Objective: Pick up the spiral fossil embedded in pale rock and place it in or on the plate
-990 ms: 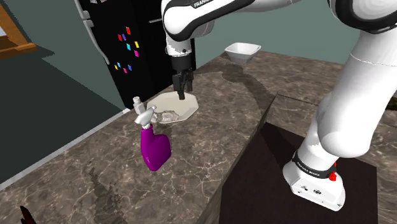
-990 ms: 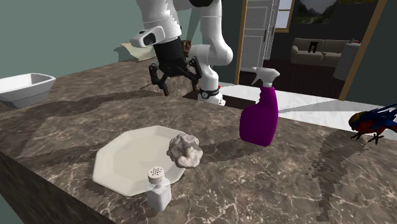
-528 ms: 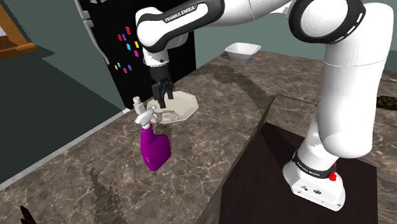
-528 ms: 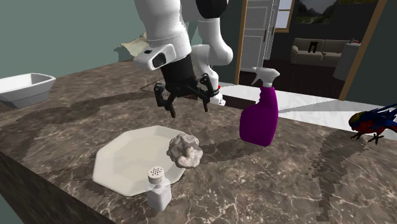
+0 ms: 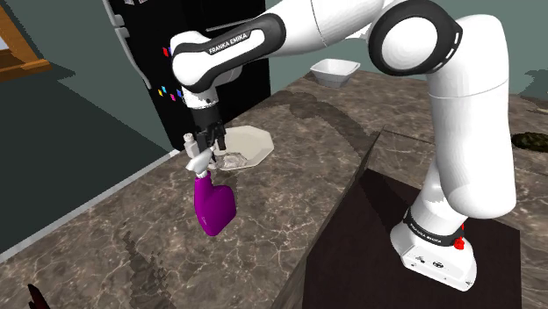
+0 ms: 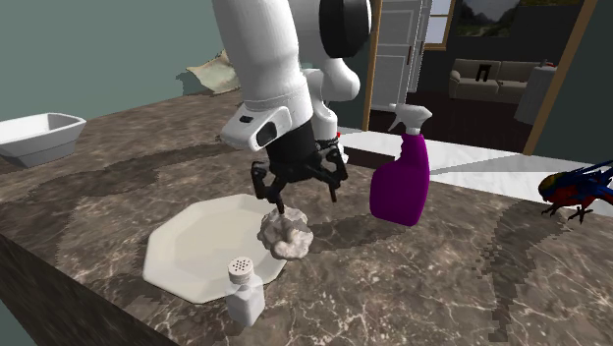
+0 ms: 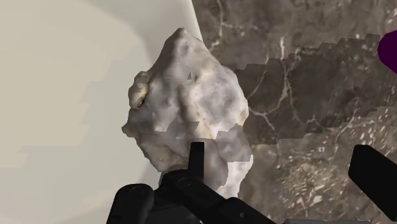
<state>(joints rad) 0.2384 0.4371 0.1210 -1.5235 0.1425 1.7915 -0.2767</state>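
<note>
two black fingers (image 7: 196, 156) stood wide apart with nothing clasped, as your gripper (image 6: 306, 197) hovered just above the fossil (image 6: 285, 234). fossil lay across the plate (image 6: 192, 251) rim, part on it, part over the counter (image 6: 472, 285). in the wrist view one finger sat over the rock itself, the other well off to the side over bare counter. my read: if you dropped straight down from there, that finger would hit the rock's top and shove or tip it rather than straddle it, so centre first. lumpy faces could let it twist or slip on closing. shaker (image 6: 243, 290) stood just beside the plate and bottle (image 6: 401, 187) was near; a wide swing could knock either.
</note>
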